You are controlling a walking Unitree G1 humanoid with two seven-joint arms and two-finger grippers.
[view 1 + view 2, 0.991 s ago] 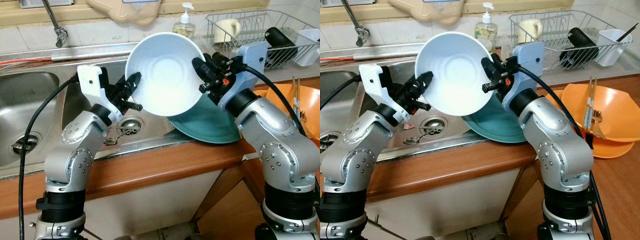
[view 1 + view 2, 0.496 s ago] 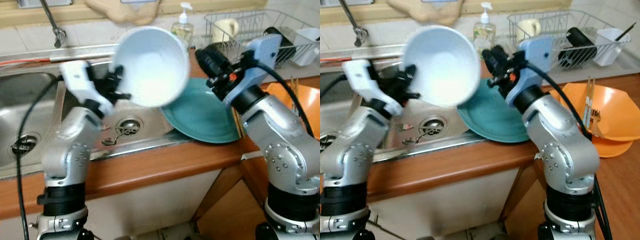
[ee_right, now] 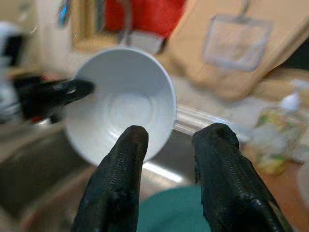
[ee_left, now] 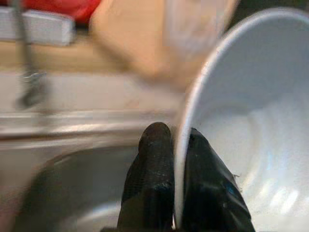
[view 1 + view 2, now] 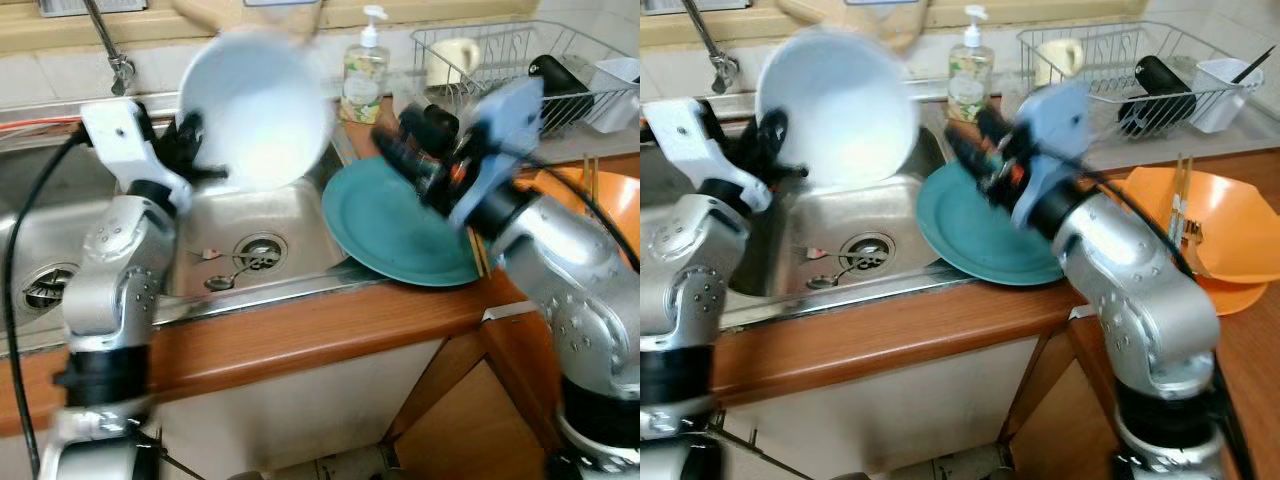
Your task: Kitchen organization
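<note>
A white bowl (image 5: pixel 255 110) is held up on edge over the sink basin (image 5: pixel 250 235), its hollow facing me. My left gripper (image 5: pixel 190 150) is shut on its left rim; the rim (image 4: pixel 181 159) sits pinched between the two black fingers. My right gripper (image 5: pixel 400 150) is open and apart from the bowl, hovering over a teal plate (image 5: pixel 400 225) that leans on the sink's right edge. From the right wrist, the bowl (image 3: pixel 120 108) lies beyond the spread fingers (image 3: pixel 120 164).
A soap bottle (image 5: pixel 364 65) stands behind the plate. A wire dish rack (image 5: pixel 520 70) with a mug and a black bottle is at the back right. Orange bowls (image 5: pixel 1200 230) with utensils sit on the wooden counter at right. A faucet (image 5: pixel 108 45) rises at back left. A spoon (image 5: pixel 235 275) lies by the drain.
My right gripper has let go of the white bowl's rim and drawn back right. My left gripper has carried the bowl left over the sink.
</note>
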